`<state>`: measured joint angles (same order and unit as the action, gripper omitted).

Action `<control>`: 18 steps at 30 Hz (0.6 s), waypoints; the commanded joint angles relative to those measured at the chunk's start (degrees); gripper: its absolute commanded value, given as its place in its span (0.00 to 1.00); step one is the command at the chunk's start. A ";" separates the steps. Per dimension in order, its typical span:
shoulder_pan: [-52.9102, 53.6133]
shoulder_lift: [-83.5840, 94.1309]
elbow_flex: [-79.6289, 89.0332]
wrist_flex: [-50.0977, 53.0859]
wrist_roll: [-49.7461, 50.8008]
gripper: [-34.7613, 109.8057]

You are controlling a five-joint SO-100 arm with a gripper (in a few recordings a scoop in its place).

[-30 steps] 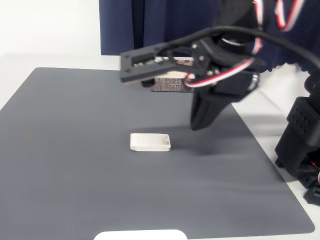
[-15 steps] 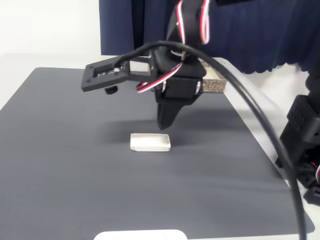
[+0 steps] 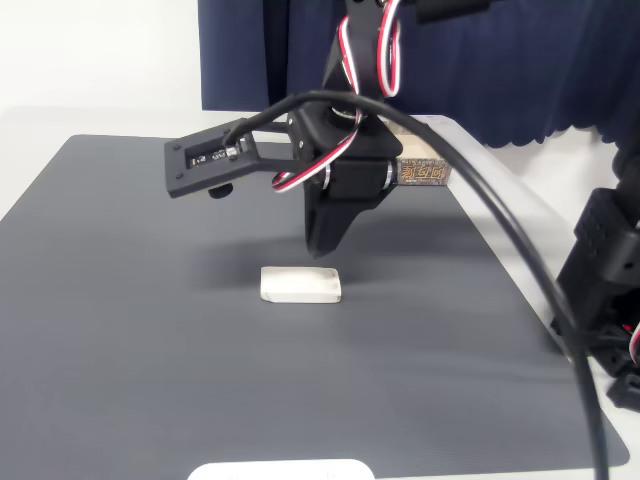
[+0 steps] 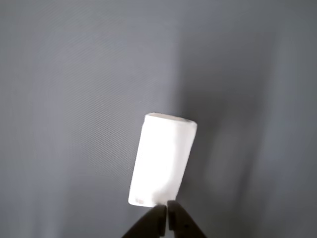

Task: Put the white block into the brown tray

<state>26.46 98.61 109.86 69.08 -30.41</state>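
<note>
Robot arm poised above a white block, before any grasp.

On the dark desk mat point(image 3: 120, 300) the white block point(image 3: 300, 285) lies flat at centre; the jaws of the gripper point(image 3: 322, 245) hang just above its far edge, tips together in the wrist view. Next, I judge, they must part and descend. The fixed view alone shows the brown tray point(image 3: 425, 173), far right behind the arm.

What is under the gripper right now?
Below the gripper lies the white block flat on the dark grey mat, untouched. In the wrist view the fingertips meet at the block's near end. Anything beneath the block is covered.
</note>
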 commanded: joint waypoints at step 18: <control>2.46 1.23 -3.08 -0.26 0.09 0.47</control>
<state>28.04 98.61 108.98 69.08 -30.94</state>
